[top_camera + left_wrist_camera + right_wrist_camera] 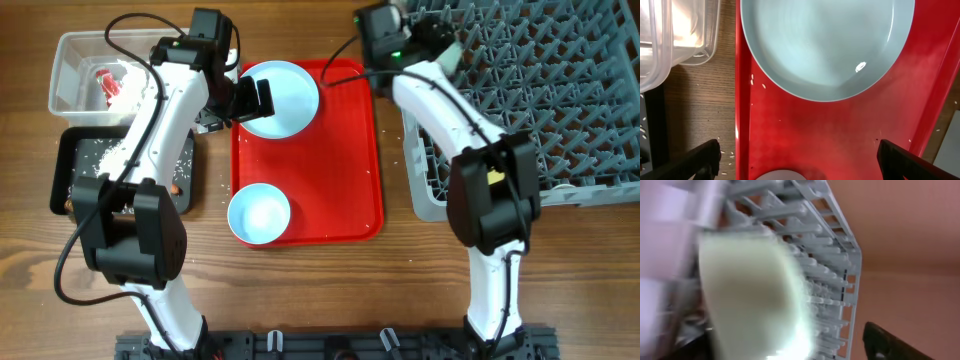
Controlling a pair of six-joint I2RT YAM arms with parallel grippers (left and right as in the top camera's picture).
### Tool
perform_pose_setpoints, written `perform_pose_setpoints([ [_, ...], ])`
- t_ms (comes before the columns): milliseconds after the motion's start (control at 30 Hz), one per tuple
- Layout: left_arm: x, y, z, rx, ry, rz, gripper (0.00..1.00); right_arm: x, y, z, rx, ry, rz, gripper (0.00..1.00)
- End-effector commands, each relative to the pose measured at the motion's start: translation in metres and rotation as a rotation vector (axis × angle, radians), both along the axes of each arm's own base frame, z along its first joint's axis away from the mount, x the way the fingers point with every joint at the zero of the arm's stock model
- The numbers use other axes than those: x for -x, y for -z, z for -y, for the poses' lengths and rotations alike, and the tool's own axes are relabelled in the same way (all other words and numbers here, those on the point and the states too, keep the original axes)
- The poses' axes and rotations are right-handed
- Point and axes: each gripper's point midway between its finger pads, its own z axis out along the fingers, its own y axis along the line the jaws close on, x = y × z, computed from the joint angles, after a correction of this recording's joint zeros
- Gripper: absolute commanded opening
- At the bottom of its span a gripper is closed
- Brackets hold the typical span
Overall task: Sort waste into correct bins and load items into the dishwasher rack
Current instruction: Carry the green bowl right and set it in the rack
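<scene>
Read as a clock face on the overhead view, with 12 at the far edge of the table, the red tray (350,150) sits at the centre. The plate (285,95) rests at its 12 o'clock end and the light blue bowl (259,213) at its 6 o'clock end.

The left gripper (250,100) hovers at the plate's 9 o'clock rim with its jaws spread wide and nothing between them. In the left wrist view both fingertips (705,155) sit in the bottom corners, and the plate fills the top of the frame, dead ahead at 12 o'clock. The plate is round, so no long axis governs the approach. What matters is the near rim, which lies flat on the tray just ahead of the open jaws. The left arm is clearly the nearer one to the plate.

The right gripper (432,45) is over the 10 o'clock corner of the dishwasher rack (560,90). Its wrist view is blurred, but the pale green bowl (750,295) shows against the rack's pegs. The visible finger (890,340) stands apart from the bowl, so the jaws look open and the bowl looks freed.

The clear tub (95,85) at 10 o'clock holds the wrapper (108,82). The black tray (120,170) at 9 o'clock holds scattered rice (105,155).
</scene>
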Motion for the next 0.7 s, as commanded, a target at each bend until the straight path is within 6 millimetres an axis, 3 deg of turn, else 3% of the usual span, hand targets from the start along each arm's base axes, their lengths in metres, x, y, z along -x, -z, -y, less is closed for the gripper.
perform_pose_setpoints([
  [0, -0.002, -0.001, -0.001, -0.005, -0.001, 0.006, 1.0, 0.005, 0.011, -0.015, -0.009, -0.004, -0.001, 0.95],
  [133, -0.002, -0.001, -0.001, -0.005, -0.001, 0.006, 1.0, 0.006, 0.006, -0.014, -0.054, 0.026, 0.048, 0.98],
  [233, -0.002, -0.001, -0.001, -0.005, -0.001, 0.006, 1.0, 0.001, -0.01, -0.013, -0.124, 0.026, 0.098, 0.99],
  [433, -0.002, -0.001, -0.001, -0.005, -0.001, 0.006, 1.0, -0.002, -0.088, -0.025, -0.482, -0.03, 0.285, 1.0],
  [467, -0.002, -0.001, -0.001, -0.005, -0.001, 0.006, 1.0, 0.006, -0.103, -0.039, -0.61, -0.07, 0.282, 1.0],
  [533, -0.002, -0.001, -0.001, -0.005, -0.001, 0.006, 1.0, 0.022, -0.112, -0.063, -0.756, -0.161, 0.206, 1.0],
  [667, -0.002, -0.001, -0.001, -0.005, -0.001, 0.006, 1.0, 0.081, -0.107, -0.115, -1.024, -0.339, -0.105, 1.0],
])
